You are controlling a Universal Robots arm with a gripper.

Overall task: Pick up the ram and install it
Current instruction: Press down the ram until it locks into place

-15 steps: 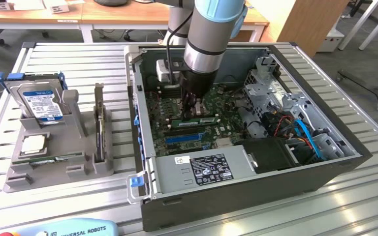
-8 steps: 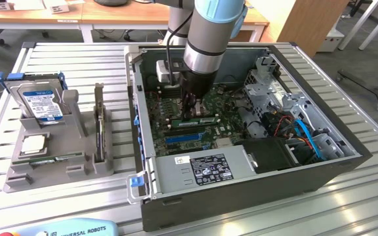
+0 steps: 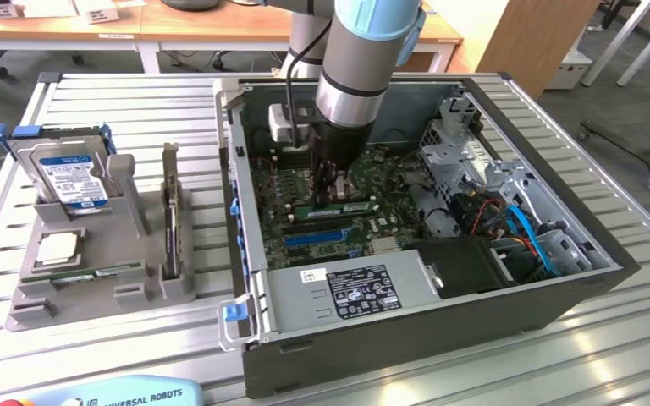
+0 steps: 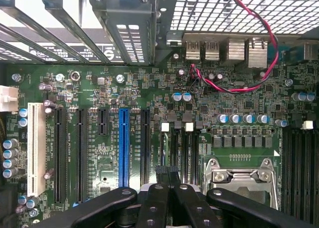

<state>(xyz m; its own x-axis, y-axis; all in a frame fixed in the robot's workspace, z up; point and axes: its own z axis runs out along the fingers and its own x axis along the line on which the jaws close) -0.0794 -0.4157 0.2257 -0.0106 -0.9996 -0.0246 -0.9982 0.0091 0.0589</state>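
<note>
1. Ram [image 3: 354, 205]: a long, thin green board stick with a pale label. It lies inside the open computer case [image 3: 415, 338], low over the motherboard [image 3: 291, 182] and right at the tip of the pincer [image 3: 327, 199]. I cannot tell whether it is seated in a slot.
2. The desk [image 3: 133, 101] is ribbed, silvery metal with parallel grooves.
3. At the exterior view's left stands a grey moulded plastic tray [image 3: 31, 309].
   - It holds an upright silver hard drive [image 3: 74, 178] with a blue-white label.
   - A square silver processor chip [image 3: 60, 245] lies flat in it.
   - Another narrow green strip [image 3: 88, 273] lies along its front.
   - A dark card [image 3: 172, 224] stands on edge at its side.
4. The arm [image 3: 359, 76], a smooth cylinder in pale blue and brushed grey, reaches down into the case.
5. The pincer's black fingers are pressed together. They do not pinch the stick; I cannot tell whether they touch it.
6. In the wrist view the pincer [image 4: 167, 171] hangs over the glossy green board.
   - To one side of it run a white slot [image 4: 35, 148] and a blue slot [image 4: 124, 146].
   - To the other side is the metal-framed processor socket [image 4: 244, 175].
   - Twisted red-and-black wires [image 4: 269, 39] loop near the perforated steel wall.
7. Toward the exterior view's right sit a boxy grey power supply [image 3: 342, 292] with a printed label and a blue cable [image 3: 528, 233].
</note>
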